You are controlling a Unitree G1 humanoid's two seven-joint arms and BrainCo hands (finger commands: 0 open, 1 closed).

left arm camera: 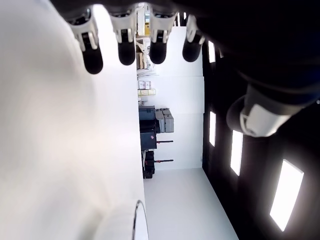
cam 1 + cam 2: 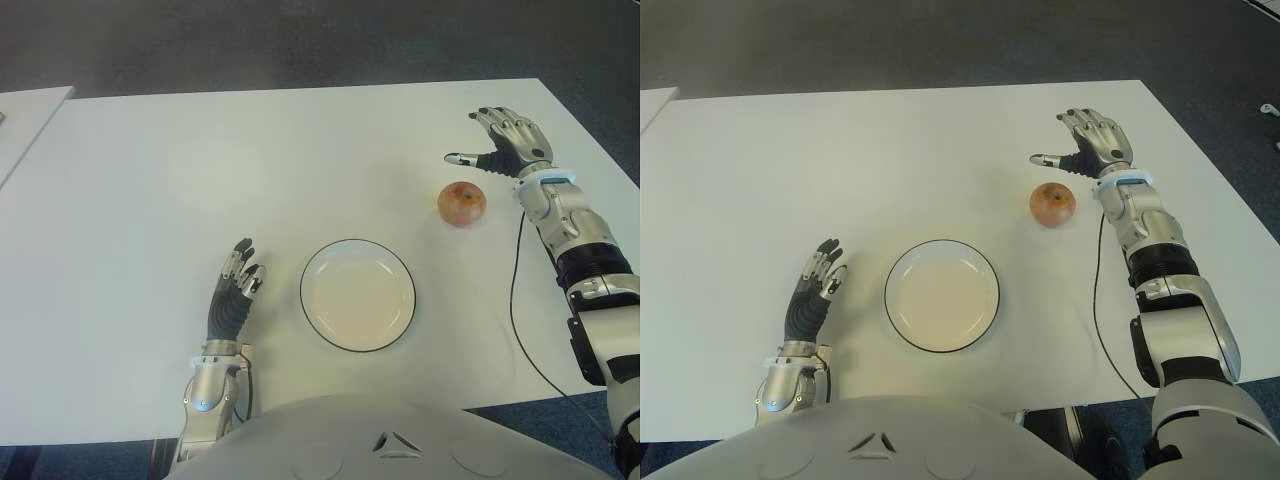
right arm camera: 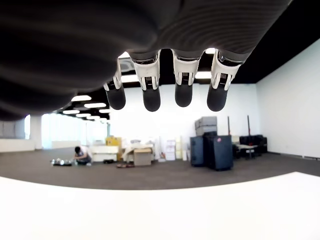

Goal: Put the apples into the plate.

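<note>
One apple (image 2: 461, 203) sits on the white table (image 2: 150, 200), right of one empty plate (image 2: 357, 295). Right hand (image 2: 505, 143) hovers just beyond the apple; left hand (image 2: 234, 293) shows left of the plate. Wrist views: four fingers (image 3: 151, 92) extended on each, holding nothing.

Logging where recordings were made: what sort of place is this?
Probably an open-plan office or lab: a large white table, dark carpet floor, ceiling light panels and stacked equipment cases behind.
</note>
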